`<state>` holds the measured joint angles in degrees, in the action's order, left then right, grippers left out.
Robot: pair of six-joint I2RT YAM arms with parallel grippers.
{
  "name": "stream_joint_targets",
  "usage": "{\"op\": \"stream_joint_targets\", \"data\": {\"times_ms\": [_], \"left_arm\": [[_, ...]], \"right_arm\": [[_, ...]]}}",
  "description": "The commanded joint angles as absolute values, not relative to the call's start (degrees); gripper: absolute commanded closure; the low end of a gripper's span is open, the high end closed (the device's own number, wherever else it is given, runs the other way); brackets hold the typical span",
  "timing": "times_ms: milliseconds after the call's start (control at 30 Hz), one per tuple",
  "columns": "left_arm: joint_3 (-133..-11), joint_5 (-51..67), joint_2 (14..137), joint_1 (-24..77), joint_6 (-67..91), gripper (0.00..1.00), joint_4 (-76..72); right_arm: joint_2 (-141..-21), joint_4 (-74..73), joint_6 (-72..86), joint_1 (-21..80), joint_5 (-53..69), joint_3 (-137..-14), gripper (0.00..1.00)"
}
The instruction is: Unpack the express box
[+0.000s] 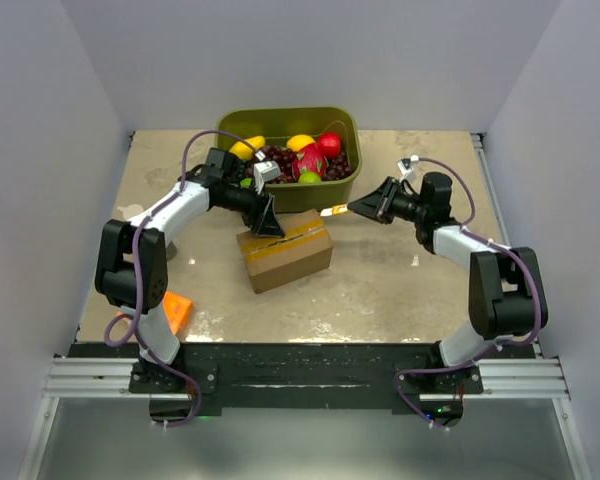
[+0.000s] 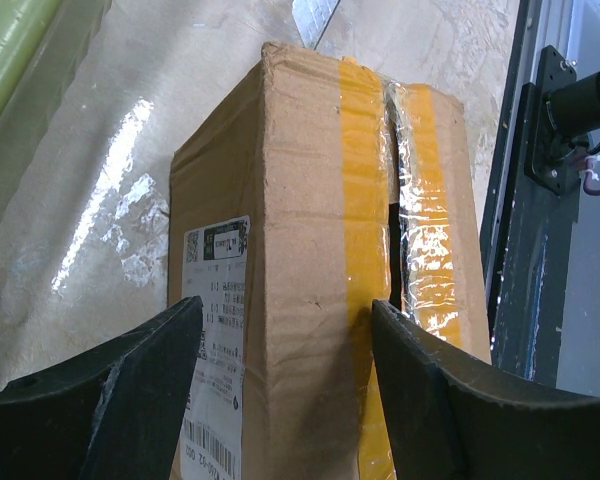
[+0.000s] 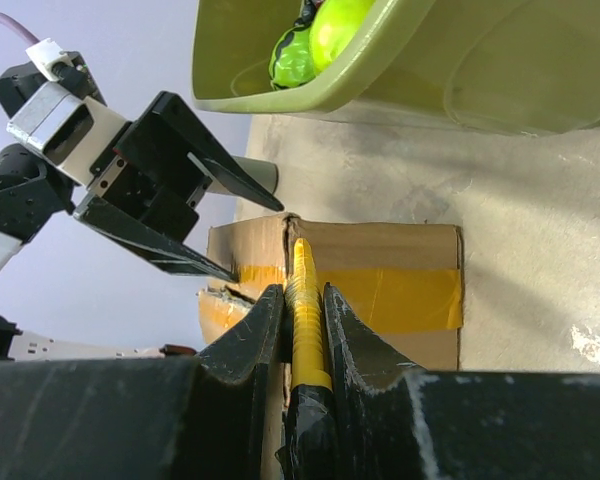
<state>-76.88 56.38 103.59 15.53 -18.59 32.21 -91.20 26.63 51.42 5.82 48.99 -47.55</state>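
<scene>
Right gripper (image 1: 358, 207) was clamped on a yellow cutter (image 1: 332, 211), tip aimed left at the box (image 1: 290, 255) mid-table. Left gripper (image 1: 266, 222) hung wide and empty over its left end, and the tape (image 2: 365, 200) ran lengthwise toward the cutter.

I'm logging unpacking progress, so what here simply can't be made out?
Left wrist view: contents of the express box; only a dark slit in its tape shows.
Left wrist view: print on the label; too small, cut off by the bottom edge.
Right wrist view: whether the yellow tool in the right claw touches the box; seen end-on.
</scene>
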Motion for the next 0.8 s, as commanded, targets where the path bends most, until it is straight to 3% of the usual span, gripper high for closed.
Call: {"op": "stream_joint_targets", "data": {"times_ms": [0,433,767], "left_arm": [[-76.11,55.55,104.15,15.73,-18.98,0.28,32.52],[-76.46,53.27,104.85,15.73,-18.72,0.29,32.08],[-76.9,51.24,105.2,15.82,-18.2,0.32,31.55]], "right_arm": [[-91.32,28.13,51.68,6.24,50.18,-49.48,1.0],[-91.05,29.71,56.07,5.98,54.92,-48.69,1.0],[-92.55,15.13,50.63,5.19,56.69,-52.29,1.0]]}}
